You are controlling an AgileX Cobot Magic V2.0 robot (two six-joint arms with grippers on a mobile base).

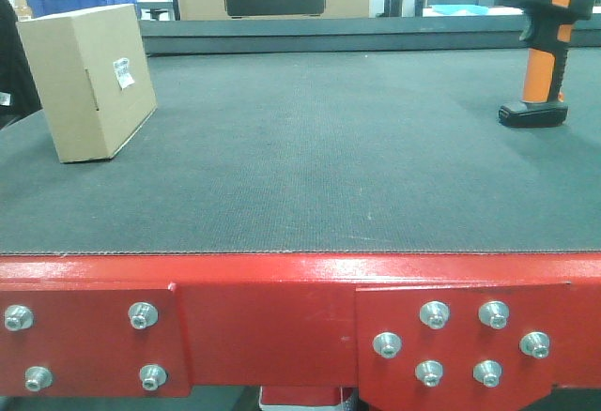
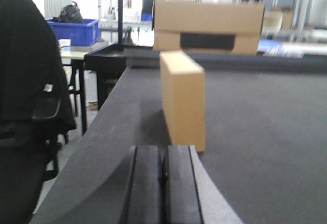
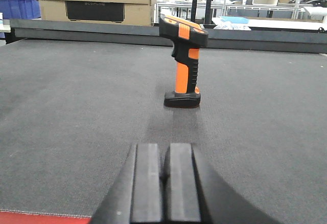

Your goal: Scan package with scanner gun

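A plain brown package (image 1: 86, 83) with a small white barcode label (image 1: 124, 73) is seen far left on the dark mat (image 1: 310, 167). Far right, the orange-handled, black-headed scanner gun (image 1: 543, 47) is stood upright. Both the left gripper (image 2: 163, 183) and the right gripper (image 3: 164, 183) are pressed together, holding nothing.

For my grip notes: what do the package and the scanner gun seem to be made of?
Package: plain brown cardboard, matte, with folded edges and a white paper-like label. Scanner gun: apparently moulded plastic, black with an orange handle; the ribbed grip might be rubber.
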